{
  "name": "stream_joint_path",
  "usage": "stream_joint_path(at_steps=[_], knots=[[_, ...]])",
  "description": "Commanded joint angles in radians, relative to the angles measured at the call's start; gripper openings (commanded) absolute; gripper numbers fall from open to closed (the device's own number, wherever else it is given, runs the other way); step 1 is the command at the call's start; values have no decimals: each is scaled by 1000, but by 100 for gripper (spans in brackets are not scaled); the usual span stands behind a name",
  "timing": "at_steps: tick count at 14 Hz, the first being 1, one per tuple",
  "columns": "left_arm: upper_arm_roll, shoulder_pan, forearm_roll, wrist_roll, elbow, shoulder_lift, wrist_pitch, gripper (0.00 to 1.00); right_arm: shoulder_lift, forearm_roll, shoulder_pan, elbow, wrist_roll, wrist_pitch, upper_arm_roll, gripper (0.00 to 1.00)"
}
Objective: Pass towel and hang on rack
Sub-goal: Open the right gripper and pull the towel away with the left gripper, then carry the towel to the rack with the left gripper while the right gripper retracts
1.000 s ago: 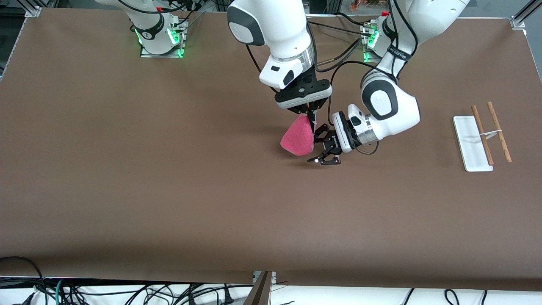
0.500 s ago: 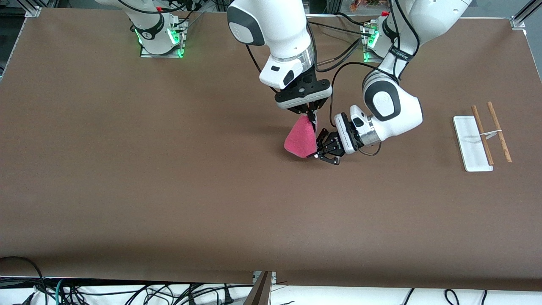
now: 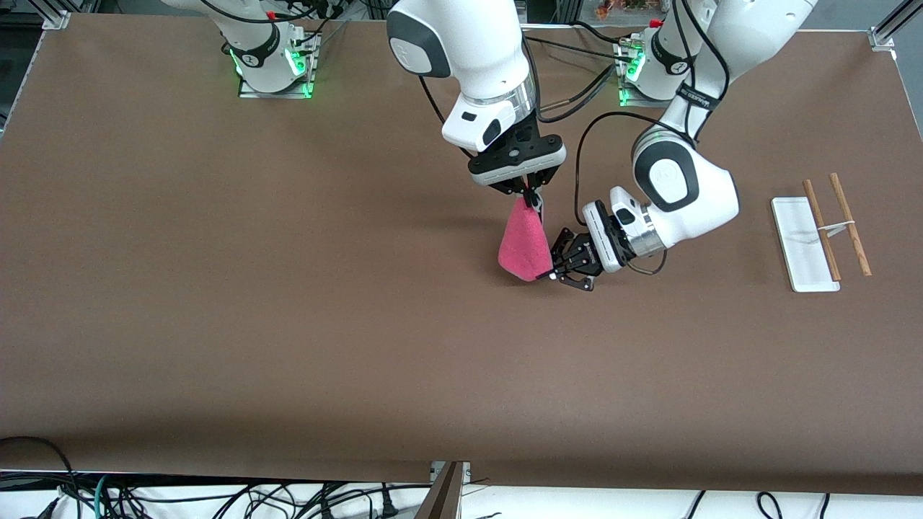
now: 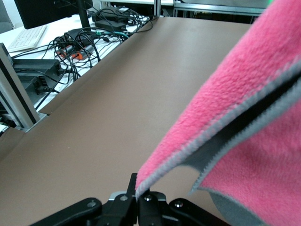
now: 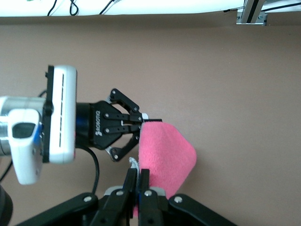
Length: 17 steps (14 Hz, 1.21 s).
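Note:
The towel (image 3: 523, 241) hangs above the middle of the table, pink face outward, stretched between both grippers. My right gripper (image 3: 532, 198) points down and is shut on its top corner; in the right wrist view the towel's (image 5: 167, 155) grey edge sits pinched in the right gripper (image 5: 138, 176). My left gripper (image 3: 554, 274) reaches in sideways and is shut on the lower corner. In the left wrist view the towel (image 4: 244, 108) runs out of the left gripper (image 4: 139, 193), showing pink and grey faces. The rack (image 3: 804, 245) stands upright toward the left arm's end of the table.
Two brown rods (image 3: 822, 231) joined by a pale crosspiece sit above the rack's white base. Brown table surface (image 3: 288, 324) spreads all around the arms. Cables (image 3: 216, 501) hang below the table edge nearest the front camera.
My left gripper shut on the towel's lower corner and shifted toward the left arm's end of the table, drawing the towel's lower part with it. The right gripper stayed where it was.

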Motion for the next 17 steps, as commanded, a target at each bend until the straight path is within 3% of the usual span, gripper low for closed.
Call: stream_joint_path(at_steps=[1, 7, 13, 17], knots=[[1, 43, 126, -98, 39, -5, -67, 0, 15, 0, 7, 31, -35, 1, -7, 100], [10, 125, 480, -381, 129, -17, -253, 0, 3, -6, -24, 31, -118, -37, -17, 100], [35, 158, 918, -753, 272, -34, -513, 0, -25, -5, -168, 31, -342, -171, -17, 100], [71, 158, 1088, -947, 357, -43, -706, 0, -51, 7, -284, 31, -501, -246, -17, 100]])
